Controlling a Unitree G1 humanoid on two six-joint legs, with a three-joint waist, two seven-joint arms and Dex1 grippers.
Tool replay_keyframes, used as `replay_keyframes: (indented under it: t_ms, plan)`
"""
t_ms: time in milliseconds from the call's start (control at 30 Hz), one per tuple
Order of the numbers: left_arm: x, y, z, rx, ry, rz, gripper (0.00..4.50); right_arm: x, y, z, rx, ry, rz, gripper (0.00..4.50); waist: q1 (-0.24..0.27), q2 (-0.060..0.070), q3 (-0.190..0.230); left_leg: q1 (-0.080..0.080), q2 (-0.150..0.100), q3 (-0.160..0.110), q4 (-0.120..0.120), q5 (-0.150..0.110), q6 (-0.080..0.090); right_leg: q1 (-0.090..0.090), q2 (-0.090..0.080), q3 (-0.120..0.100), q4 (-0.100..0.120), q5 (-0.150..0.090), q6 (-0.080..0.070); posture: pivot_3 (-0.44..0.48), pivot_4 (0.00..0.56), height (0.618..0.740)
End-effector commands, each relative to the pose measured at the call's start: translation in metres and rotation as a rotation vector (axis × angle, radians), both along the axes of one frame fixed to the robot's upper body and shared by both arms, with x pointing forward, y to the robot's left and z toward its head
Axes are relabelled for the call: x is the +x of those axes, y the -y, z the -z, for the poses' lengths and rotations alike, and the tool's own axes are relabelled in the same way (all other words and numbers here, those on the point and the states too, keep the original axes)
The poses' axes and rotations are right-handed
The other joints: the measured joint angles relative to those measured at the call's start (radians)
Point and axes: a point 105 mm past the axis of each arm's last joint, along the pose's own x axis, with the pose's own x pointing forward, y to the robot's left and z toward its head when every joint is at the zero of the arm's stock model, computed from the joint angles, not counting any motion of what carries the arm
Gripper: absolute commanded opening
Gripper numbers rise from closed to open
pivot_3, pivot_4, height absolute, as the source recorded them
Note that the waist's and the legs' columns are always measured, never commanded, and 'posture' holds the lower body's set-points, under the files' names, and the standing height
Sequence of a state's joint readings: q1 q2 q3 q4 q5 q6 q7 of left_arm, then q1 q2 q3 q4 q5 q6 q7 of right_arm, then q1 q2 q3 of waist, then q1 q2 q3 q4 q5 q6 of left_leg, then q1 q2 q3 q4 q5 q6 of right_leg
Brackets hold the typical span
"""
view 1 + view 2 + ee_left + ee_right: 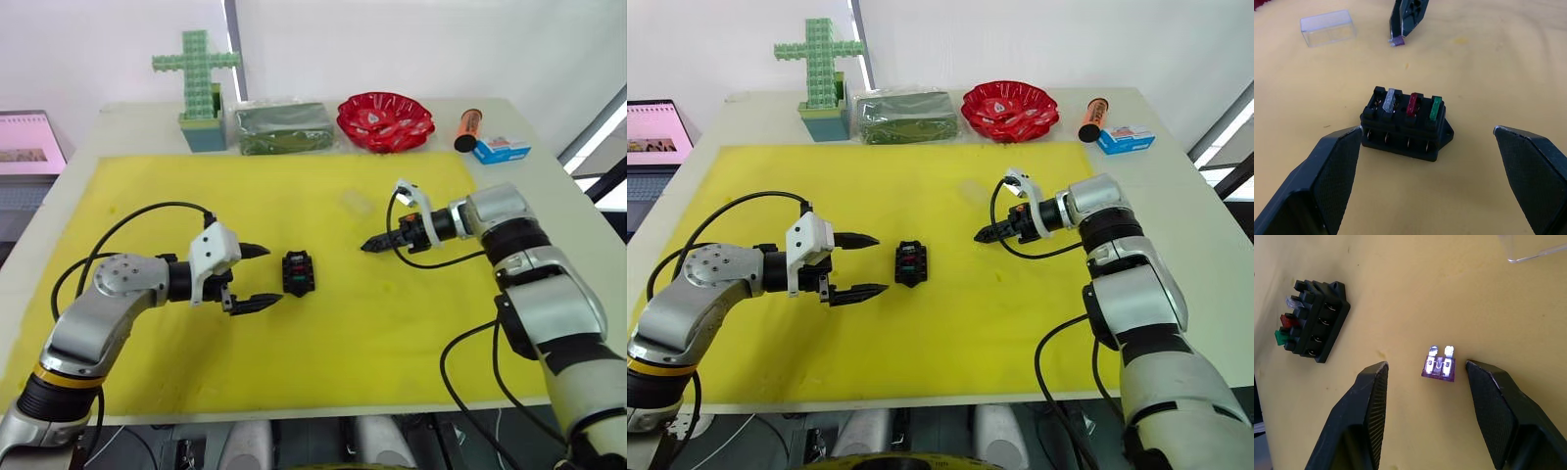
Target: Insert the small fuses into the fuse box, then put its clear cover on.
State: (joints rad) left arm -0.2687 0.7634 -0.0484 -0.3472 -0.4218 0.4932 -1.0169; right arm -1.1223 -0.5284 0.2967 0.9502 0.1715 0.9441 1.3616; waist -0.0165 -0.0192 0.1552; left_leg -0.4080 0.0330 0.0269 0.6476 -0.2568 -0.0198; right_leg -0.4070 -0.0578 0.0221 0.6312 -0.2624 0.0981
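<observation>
Purple fuse (1439,367) lies flat mid-mat (323,352), between the right gripper (1425,377)'s parted fingers, blades pointing away. Fuse box (298,273) sits leftward, just off the open left gripper (257,278).

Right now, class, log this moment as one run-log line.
fuse box: three fuses seated, one slot empty | purple fuse: on mat between open right pincer fingers | left pincer: open, flanking box | clear cover: off

Bare mat rings the fuse box (298,273) (left claw (254,277) just beside).
</observation>
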Motion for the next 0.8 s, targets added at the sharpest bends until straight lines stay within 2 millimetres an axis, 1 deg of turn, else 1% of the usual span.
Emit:
replay_keyframes:
  t_ms: [33, 167, 233, 267, 433, 800]
  plan:
    - [-0.0027, 0.0032, -0.0057, 0.002, 0.039, 0.012, 4.5, 0.0012, -0.0085, -0.0057, 0.027, 0.001, -0.019, 2.59, -0.001, 0.0, 0.0, 0.0, 0.0, 0.0, 0.0, 0.0, 0.0, 0.0, 0.0, 0.0, 0.0, 0.0, 0.0, 0.0, 0.15, 0.74]
    - [-0.0019, 0.0028, -0.006, 0.004, 0.04, 0.009, 4.5, 0.0022, -0.0098, -0.0058, 0.033, 0.001, -0.019, 2.59, -0.002, 0.0, 0.0, 0.0, 0.0, 0.0, 0.0, 0.0, 0.0, 0.0, 0.0, 0.0, 0.0, 0.0, 0.0, 0.0, 0.15, 0.74]
    - [-0.0013, 0.0024, -0.0057, 0.005, 0.039, 0.005, 4.5, 0.003, -0.0097, -0.0056, 0.03, 0.003, -0.016, 2.26, -0.002, 0.0, 0.0, 0.0, 0.0, 0.0, 0.0, 0.0, 0.0, 0.0, 0.0, 0.0, 0.0, 0.0, 0.0, 0.0, 0.15, 0.74]
    - [-0.0012, 0.0022, -0.0058, 0.005, 0.039, 0.004, 4.5, 0.0034, -0.0094, -0.0057, 0.029, 0.004, -0.014, 2.06, -0.002, 0.0, 0.0, 0.0, 0.0, 0.0, 0.0, 0.0, 0.0, 0.0, 0.0, 0.0, 0.0, 0.0, 0.0, 0.0, 0.15, 0.74]
    - [-0.0002, 0.0018, -0.0057, 0.004, 0.04, -0.002, 4.5, 0.0062, -0.005, -0.0032, 0.022, 0.002, 0.015, 0.43, -0.002, 0.0, 0.0, 0.0, 0.0, 0.0, 0.0, 0.0, 0.0, 0.0, 0.0, 0.0, 0.0, 0.0, 0.0, 0.0, 0.15, 0.74]
    - [-0.0008, 0.001, -0.0053, 0.004, 0.041, -0.012, 4.5, 0.008, -0.0017, 0.0007, 0.003, 0.008, 0.021, 0.43, -0.001, 0.0, 0.0, 0.0, 0.0, 0.0, 0.0, 0.0, 0.0, 0.0, 0.0, 0.0, 0.0, 0.0, 0.0, 0.0, 0.15, 0.74]
